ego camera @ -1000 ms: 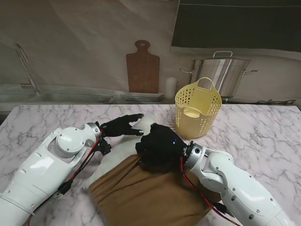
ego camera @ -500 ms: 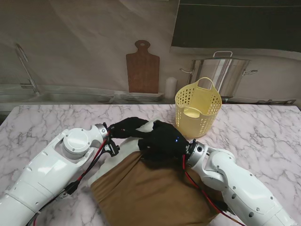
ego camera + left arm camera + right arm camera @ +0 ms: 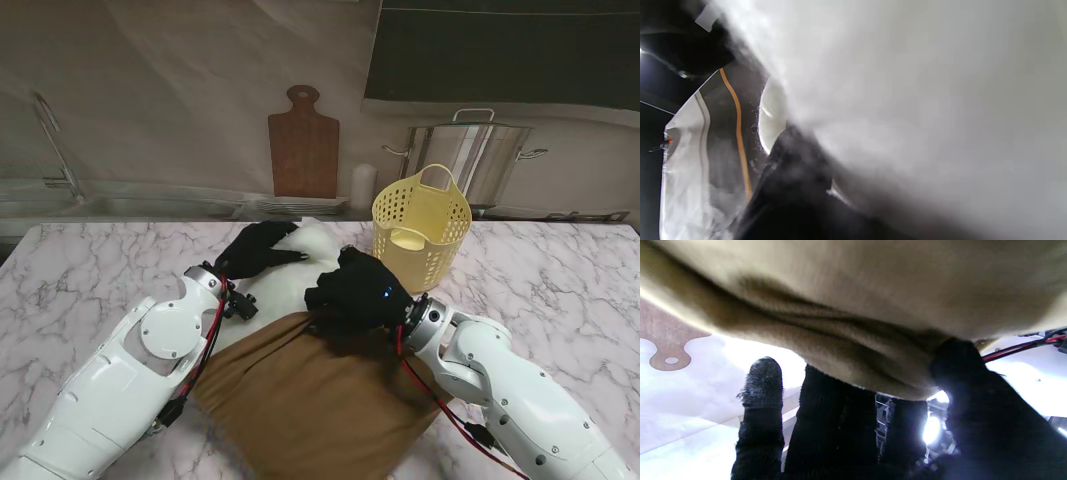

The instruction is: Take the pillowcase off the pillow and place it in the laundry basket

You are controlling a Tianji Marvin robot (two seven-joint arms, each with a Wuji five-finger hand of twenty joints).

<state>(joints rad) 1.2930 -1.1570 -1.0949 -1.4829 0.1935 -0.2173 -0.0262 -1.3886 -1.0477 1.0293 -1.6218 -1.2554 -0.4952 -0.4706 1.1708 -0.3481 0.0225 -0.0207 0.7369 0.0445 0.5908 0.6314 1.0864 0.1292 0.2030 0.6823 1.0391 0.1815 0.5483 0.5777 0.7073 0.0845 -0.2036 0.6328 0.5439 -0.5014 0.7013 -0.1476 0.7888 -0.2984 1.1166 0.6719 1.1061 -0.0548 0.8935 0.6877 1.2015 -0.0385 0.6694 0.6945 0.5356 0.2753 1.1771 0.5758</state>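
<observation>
Both hands grip a half-stripped pillow at the centre of the marble worktop (image 3: 80, 260).

Lowest in the frame, the brown pillowcase (image 3: 310, 400) still covers the near part of the pillow. At its upper edge, just right of centre, the right hand (image 3: 355, 290) has its black-gloved fingers (image 3: 761, 396) closed on a bunched fold of the brown cloth. Up and left of it, the left hand (image 3: 255, 250) is clamped on the bare white pillow (image 3: 300, 275) sticking out of the case. Farther back, upper right of centre, the yellow laundry basket (image 3: 420, 240) stands upright just beside the pillow's far end.
</observation>
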